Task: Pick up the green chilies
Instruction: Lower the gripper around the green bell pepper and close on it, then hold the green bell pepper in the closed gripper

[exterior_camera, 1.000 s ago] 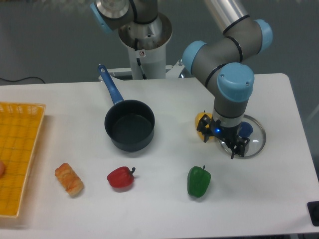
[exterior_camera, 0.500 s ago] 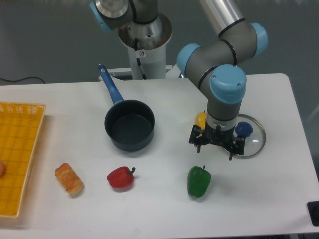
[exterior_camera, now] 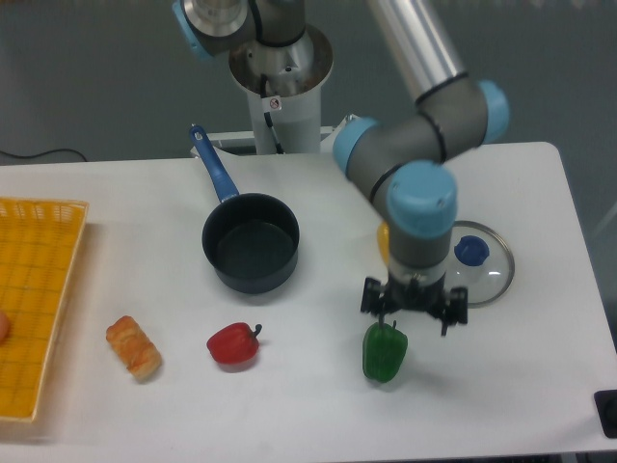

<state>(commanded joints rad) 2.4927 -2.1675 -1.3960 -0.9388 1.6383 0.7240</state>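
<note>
The green chilies (exterior_camera: 385, 353) are one glossy dark-green pepper-shaped toy lying on the white table near the front, right of centre. My gripper (exterior_camera: 415, 313) hangs open just above and slightly right of it, fingers spread wide and pointing down. The finger on the picture's left is over the pepper's stem. It holds nothing.
A red pepper (exterior_camera: 232, 344) and a bread roll (exterior_camera: 133, 347) lie to the left. A dark saucepan (exterior_camera: 251, 242) with a blue handle stands behind. A glass lid (exterior_camera: 479, 273) with a blue knob lies right of the arm. A yellow pepper (exterior_camera: 384, 238) is mostly hidden behind the wrist. A yellow basket (exterior_camera: 37, 299) sits at the far left.
The arm has swung forward and left from over the glass lid to just above the green pepper. The gripper stays open.
</note>
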